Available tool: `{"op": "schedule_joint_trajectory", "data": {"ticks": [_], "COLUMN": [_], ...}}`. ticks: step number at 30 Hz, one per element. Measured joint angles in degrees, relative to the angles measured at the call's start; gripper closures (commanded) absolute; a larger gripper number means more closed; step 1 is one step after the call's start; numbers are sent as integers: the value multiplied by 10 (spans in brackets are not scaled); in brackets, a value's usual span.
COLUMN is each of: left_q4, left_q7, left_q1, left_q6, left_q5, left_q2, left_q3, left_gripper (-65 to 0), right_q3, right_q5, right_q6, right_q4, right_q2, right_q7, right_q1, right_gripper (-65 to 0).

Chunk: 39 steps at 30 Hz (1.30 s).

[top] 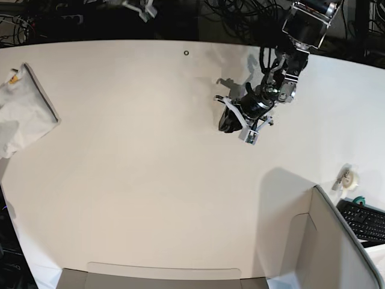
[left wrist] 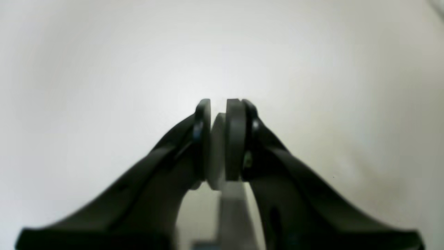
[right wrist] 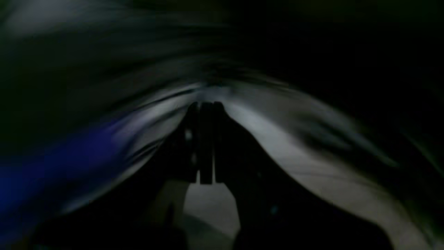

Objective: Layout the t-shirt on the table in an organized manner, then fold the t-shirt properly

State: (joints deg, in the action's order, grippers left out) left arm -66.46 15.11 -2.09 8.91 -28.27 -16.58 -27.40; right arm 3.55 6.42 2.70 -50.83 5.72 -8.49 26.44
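Observation:
The t-shirt point(top: 21, 120) lies bunched at the table's far left edge, white with a bit of yellow-orange print. The right wrist view is dark and blurred: my right gripper is beyond the table's back edge, away from the t-shirt point(right wrist: 277, 139), and is shut with nothing between its fingers. That arm's gripper just shows at the top edge of the base view. My left gripper point(top: 227, 123) hovers over the bare white table point(top: 150, 156) at the back right, far from the shirt. Its pads point(left wrist: 236, 139) stand a narrow gap apart around nothing in my left gripper point(left wrist: 218, 104).
A grey-edged panel point(top: 43, 96) borders the shirt at the left. Box panels stand at the front right point(top: 325, 241) and along the front edge point(top: 162, 278). A tape roll point(top: 348, 177) and a keyboard point(top: 364, 220) sit at the right. Cables run behind the table.

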Motion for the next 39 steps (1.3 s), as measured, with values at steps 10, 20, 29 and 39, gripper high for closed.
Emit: {"op": "schedule_joint_trajectory", "data": {"ticks": [10,20,29,39], "left_q4": [-31,-109,-451,-518], "left_q7": [-531,-281,100,54], "left_q1": [-217,-213,-455,-572], "left_q6": [-33,-109,-122,-135], "left_q5": [40,42,50,54], "left_q2": [16,30,36,35], "left_q3": [31,39,164,270], "left_gripper": [-86,-86,-71,-71], "right_q3": [14,74,74,75], "right_q5": [-37,-38,-33,-36], "right_q6": [1,-14,-14,-18], "right_q4": [93,101,107,104], "right_q2": [89,93,116,112], "right_q7": [102,76,83,85], "right_q1": [-47,-81,-52,-64], "right_gripper": [0,0,0,0]}}
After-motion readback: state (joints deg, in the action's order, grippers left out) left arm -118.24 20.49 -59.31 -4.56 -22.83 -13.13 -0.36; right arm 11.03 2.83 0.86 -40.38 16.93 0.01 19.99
